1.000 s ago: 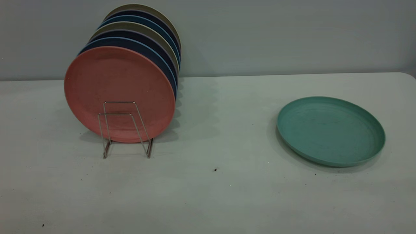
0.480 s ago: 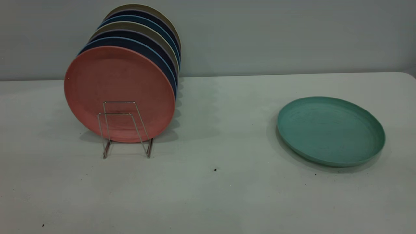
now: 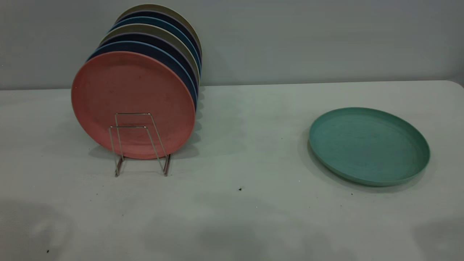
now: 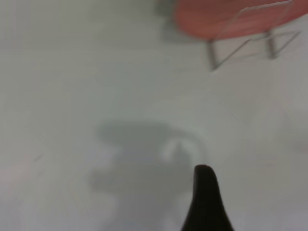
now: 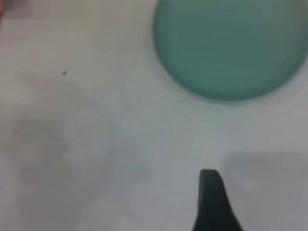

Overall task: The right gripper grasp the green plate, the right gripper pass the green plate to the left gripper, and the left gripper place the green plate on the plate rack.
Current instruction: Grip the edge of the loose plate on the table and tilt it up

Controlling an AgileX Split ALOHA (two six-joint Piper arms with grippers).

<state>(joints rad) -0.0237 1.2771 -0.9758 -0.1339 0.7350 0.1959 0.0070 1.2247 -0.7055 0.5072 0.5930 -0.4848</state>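
The green plate, round, matte teal, shallow-rimmed and faintly scuffed, lies flat on the bench; jaws' state cannot be told.

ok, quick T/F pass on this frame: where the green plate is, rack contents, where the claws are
1. The green plate lies flat on the table. True.
2. The pink plate stands upright at the front of the plate rack. True.
3. The green plate is already in the rack. False: it lies apart from the rack, toward the right arm's side.
4. The right claw grips the green plate. False: the one finger in view is over bare table, short of the plate.
5. Darker blue plates stand behind the pink one. True.
6. The left claw touches the rack. False: it is apart from it.
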